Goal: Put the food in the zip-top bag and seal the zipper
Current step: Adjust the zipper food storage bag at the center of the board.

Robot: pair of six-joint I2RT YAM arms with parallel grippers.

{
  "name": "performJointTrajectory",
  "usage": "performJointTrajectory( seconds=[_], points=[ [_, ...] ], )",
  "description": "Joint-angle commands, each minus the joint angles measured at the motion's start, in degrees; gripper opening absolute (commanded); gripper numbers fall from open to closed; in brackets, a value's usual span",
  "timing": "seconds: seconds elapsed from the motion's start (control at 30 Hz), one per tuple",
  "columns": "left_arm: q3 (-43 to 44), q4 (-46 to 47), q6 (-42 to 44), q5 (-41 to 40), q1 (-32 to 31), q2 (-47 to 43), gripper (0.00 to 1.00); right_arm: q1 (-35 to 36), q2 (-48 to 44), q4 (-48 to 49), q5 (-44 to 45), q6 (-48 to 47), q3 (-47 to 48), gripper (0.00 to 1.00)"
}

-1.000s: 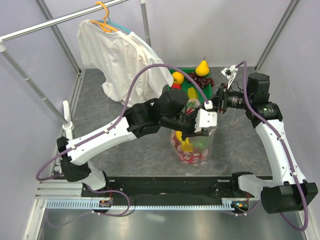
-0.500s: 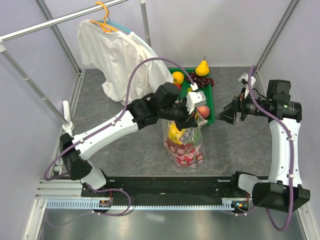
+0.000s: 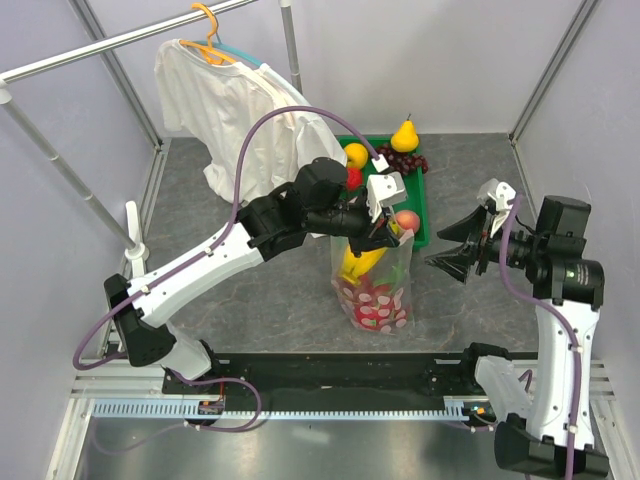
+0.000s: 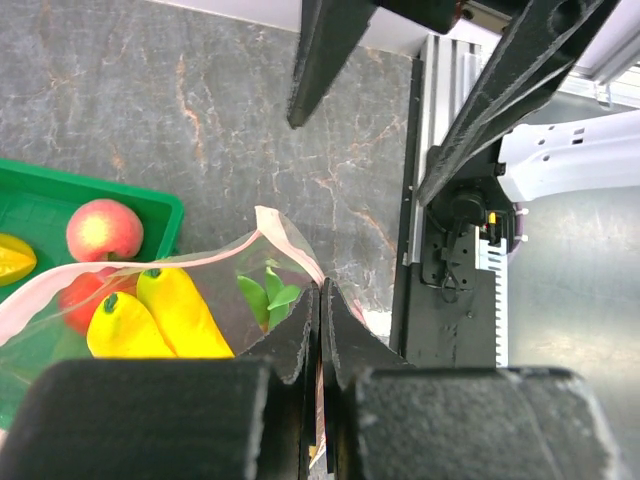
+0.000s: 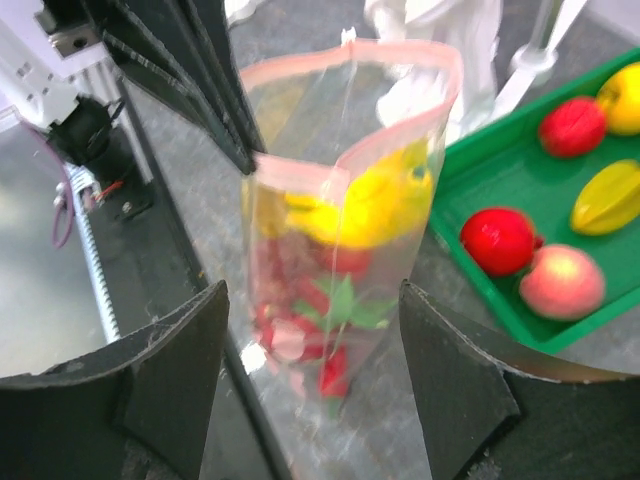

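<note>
The zip-top bag stands upright on the table, held up by its mouth. Inside are the yellow banana bunch, the pink-red dragon fruit with green tips, and a small red piece near the bottom. My left gripper is shut on the pale pink zipper at one corner of the mouth. The rest of that strip curves in an open loop. My right gripper hovers open to the right of the bag, apart from it, with the bag's lower part between its fingers in its wrist view.
The green tray lies just behind the bag with round red, peach and yellow fruits, a pear and dark grapes. A white shirt hangs on a rack at back left. The black base rail runs along the near edge.
My right gripper let go of the bag, opened and drew back to the right. My left gripper kept its hold on the strip.
</note>
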Motion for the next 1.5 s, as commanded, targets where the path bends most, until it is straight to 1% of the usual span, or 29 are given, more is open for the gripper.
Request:
performJointTrajectory(
  seconds=[0.0,0.1,0.23,0.27,0.43,0.47,0.53,0.57,0.63,0.67,0.7,0.83,0.87,0.9,0.93,0.97,1.0,1.07,1.1,1.13,1.17,1.2,1.23,1.3,1.33,1.37,1.4,1.43,1.47],
  points=[
    [3.6,3.8,-0.4,3.2,-0.7,-0.7,0.02,1.8,-2.7,22.1,0.0,13.5,-6.0,0.75],
    [3.7,3.8,-0.1,3.2,-0.9,-0.6,0.02,6.0,-1.5,24.1,3.1,15.0,-6.6,0.75],
    [3.8,3.8,-0.1,2.9,-1.1,-0.1,0.02,13.5,-0.9,29.2,7.8,19.0,-7.8,0.75],
    [3.8,3.8,-0.1,2.8,-1.1,0.0,0.02,14.2,-0.9,31.1,8.3,19.7,-8.2,0.75],
    [3.8,4.1,-0.6,2.5,-1.1,0.0,0.02,18.0,0.2,32.7,12.4,19.8,-9.1,0.73],
    [3.8,4.3,-0.7,2.4,-1.1,-0.1,0.02,18.6,0.4,33.5,13.8,20.7,-9.5,0.7],
    [3.8,4.6,-0.7,1.9,-1.1,-0.3,0.02,20.4,0.8,35.2,15.5,21.0,-10.0,0.61],
    [3.5,5.2,-0.7,1.6,-1.1,-0.5,0.02,21.0,1.2,35.2,16.3,20.7,-10.1,0.49],
    [3.0,5.4,-0.8,0.7,-1.1,-1.4,0.02,22.5,2.3,35.4,16.6,20.4,-9.8,0.32],
    [2.0,6.1,-0.8,0.3,-1.1,-1.6,0.02,23.2,2.7,35.6,17.3,20.3,-9.2,0.09],
    [1.2,6.5,-0.8,-0.7,-1.1,-2.9,0.02,23.7,3.1,35.7,18.0,20.1,-8.7,0.0],
    [-3.6,8.3,-0.3,-4.2,-1.0,-7.9,0.03,27.9,5.8,38.5,19.7,19.7,-5.7,0.0],
    [-5.2,8.3,0.0,-5.3,-0.7,-8.9,0.08,28.9,6.5,38.7,19.7,19.5,-3.7,0.0],
    [-5.6,7.9,-0.2,-8.5,0.8,-9.9,0.29,29.9,7.2,38.6,19.5,19.1,-2.6,0.0],
    [-6.0,7.6,-0.9,-9.4,2.6,-11.8,0.42,32.0,8.4,38.5,19.4,18.2,-1.5,0.0],
    [-6.6,7.6,-2.9,-8.9,5.2,-12.9,0.51,33.4,8.9,38.3,19.7,17.5,0.7,0.0],
    [-7.2,7.6,-5.7,-5.2,11.7,-14.2,0.66,34.6,9.5,37.8,20.1,16.8,2.0,0.0],
    [-10.9,9.0,-8.1,-2.7,17.4,-19.2,0.76,38.2,11.0,35.0,20.8,13.9,6.1,0.0],
    [-12.8,9.6,-8.1,-1.6,22.0,-21.1,0.81,39.2,11.3,34.3,21.0,13.3,7.3,0.0],
    [-14.9,11.1,-7.6,-0.6,24.4,-23.2,0.82,40.8,12.0,32.3,21.1,12.5,8.5,0.0],
    [-19.1,11.4,-7.3,0.6,26.6,-27.8,0.84,41.4,12.3,31.3,21.7,11.5,10.5,0.0],
    [-21.4,11.6,-7.0,2.0,30.6,-29.8,0.86,41.8,12.4,30.1,22.3,10.9,11.3,0.0],
    [-25.7,11.7,-5.9,3.2,32.6,-32.1,0.86,42.0,12.5,28.3,22.9,10.4,11.7,0.0],
    [-30.7,11.1,-3.8,8.3,37.6,-38.2,0.86,42.0,12.1,27.0,25.4,8.1,10.6,0.0],
    [-35.5,11.0,-0.5,11.0,39.1,-40.0,0.86,42.0,11.3,27.0,26.2,7.7,8.2,0.0],
    [-37.9,10.8,1.2,16.5,40.1,-41.7,0.86,42.0,11.0,27.5,27.1,7.7,6.9,0.0],
    [-40.1,10.9,2.8,17.8,41.2,-44.7,0.86,42.0,10.5,28.1,27.3,8.0,5.5,0.0],
    [-43.6,10.6,6.1,19.0,41.3,-45.7,0.86,42.0,9.7,29.7,27.6,8.7,2.9,0.0],
    [-44.9,10.0,8.4,21.0,41.4,-46.4,0.85,42.0,9.3,30.6,27.8,9.3,1.6,0.0]
  ],
)
